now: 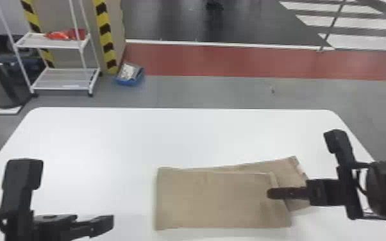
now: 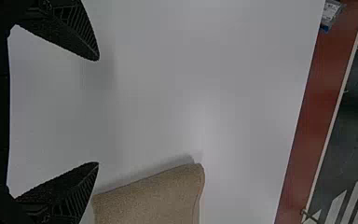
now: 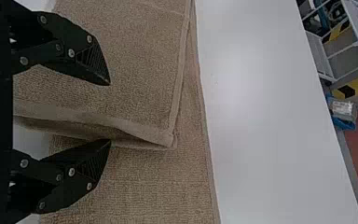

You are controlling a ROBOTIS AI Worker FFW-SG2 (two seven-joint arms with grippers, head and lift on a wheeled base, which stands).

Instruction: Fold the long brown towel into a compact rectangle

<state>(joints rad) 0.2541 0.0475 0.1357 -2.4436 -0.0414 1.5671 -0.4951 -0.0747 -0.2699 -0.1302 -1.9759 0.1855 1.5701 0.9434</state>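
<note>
My left pincer (image 1: pixel 93 220) hangs over the near left part of the white surface (image 1: pixel 112 137), its two fingers (image 2: pixel 67 28) spread wide and empty. The folded left end of the brown towel (image 1: pixel 214 198) lies to the right of it, apart from it in the head view.

My right pincer (image 1: pixel 271 193) comes in from the right over the towel's right part. Its fingers (image 3: pixel 91 60) also stand well apart with nothing clamped. The hemmed end of the towel's upper layer runs between its tips: one finger is over that layer, the other at its edge, over the lower layer. I can't tell whether either tip touches cloth. Along that hem the upper layer lifts a little, with a dark gap beneath.

The lower layer lies askew, sticking out to the right of my right pincer's tips and showing in a strip on the far side of the upper layer.

Beyond both pincers and the surface's far edge, a blue bin (image 1: pixel 130 78) sits on the grey floor (image 1: pixel 202 91), with a white shelf rack (image 1: pixel 64 80) left of it. A red floor strip (image 1: pixel 234 61) crosses farther off.
</note>
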